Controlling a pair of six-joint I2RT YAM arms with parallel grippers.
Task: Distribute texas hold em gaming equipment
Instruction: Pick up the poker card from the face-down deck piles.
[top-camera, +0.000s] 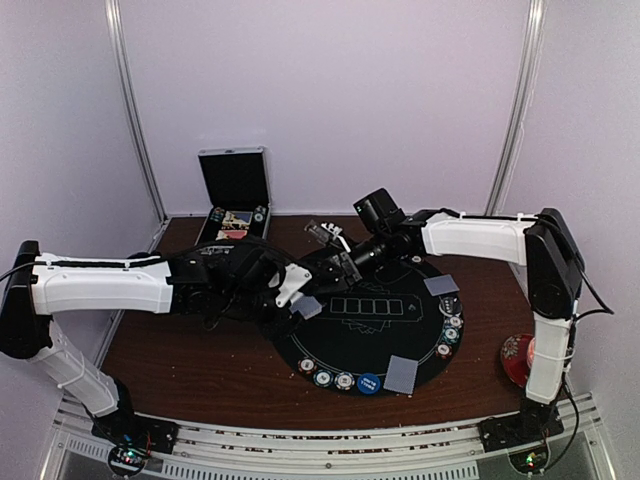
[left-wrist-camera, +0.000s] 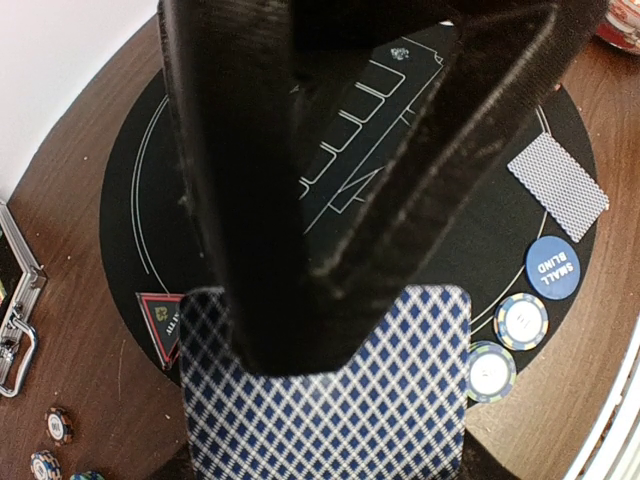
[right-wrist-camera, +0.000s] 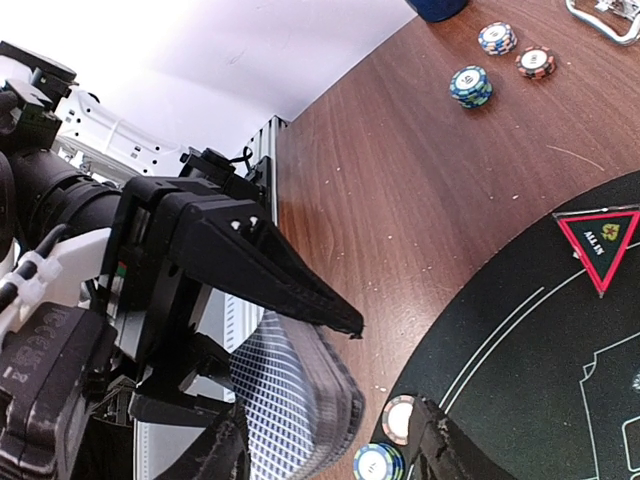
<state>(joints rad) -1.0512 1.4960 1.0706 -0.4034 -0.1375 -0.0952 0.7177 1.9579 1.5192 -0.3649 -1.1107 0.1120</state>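
Slipping is the main risk: the left gripper (left-wrist-camera: 305, 330) is clamped on the deck of cards (left-wrist-camera: 330, 420) above the edge of a round black mat (left-wrist-camera: 480, 270), and the right gripper (right-wrist-camera: 328, 448), jaws apart beside it, could drag several cards out together. Below is a brown wooden table (right-wrist-camera: 380, 200); plain white walls (top-camera: 320, 90) stand around

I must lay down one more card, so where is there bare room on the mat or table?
Free: the mat middle, between the printed boxes and the near chips; also the table wood left of the mat. Crowded: the mat's near rim, with chips, blue disc and card.
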